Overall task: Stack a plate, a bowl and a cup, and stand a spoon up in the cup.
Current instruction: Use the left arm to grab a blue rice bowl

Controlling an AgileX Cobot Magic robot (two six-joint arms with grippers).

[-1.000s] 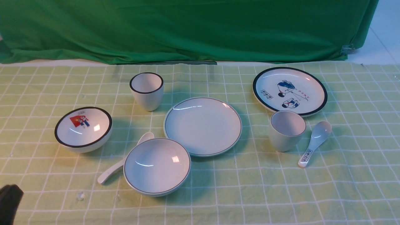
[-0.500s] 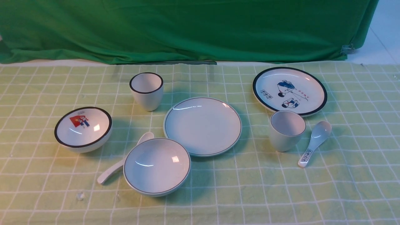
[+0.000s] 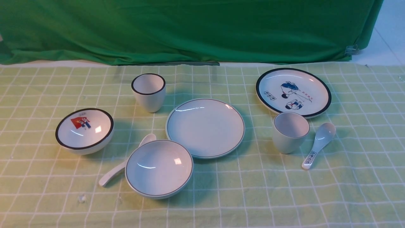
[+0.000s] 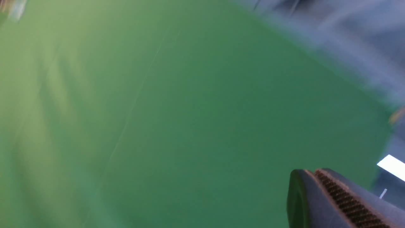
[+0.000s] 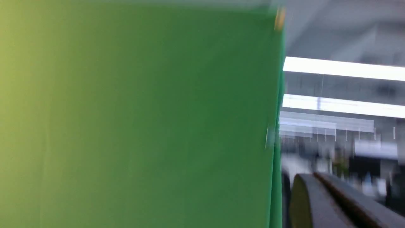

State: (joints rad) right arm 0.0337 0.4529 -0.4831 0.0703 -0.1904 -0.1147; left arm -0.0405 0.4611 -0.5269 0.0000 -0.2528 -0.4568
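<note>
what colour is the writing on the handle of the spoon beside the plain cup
Blue, on a white spoon. It shows best in the front view.

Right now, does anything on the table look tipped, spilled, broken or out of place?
Nothing is tipped, spilled or broken. Only oddity: the plain spoon lies partly hidden behind the plain bowl.

Both fingers (image 4: 319, 210) of the left hand (image 4: 335, 202) show, shut together. They are dark grey-black and look like smooth plastic, with rounded tip edges and a green sheen on one outer face. A ribbed pad strip (image 4: 351, 207) runs between them, brownish with fine cross ridges. The right hand (image 5: 332, 207) also shows both fingers, shut together and heavily blurred. They are dark grey with a rounded end tinted olive-green and a darker raised strip between them; ridges there are unreadable. Both wrist views are motion-blurred, so finer detail can't be told.
</note>
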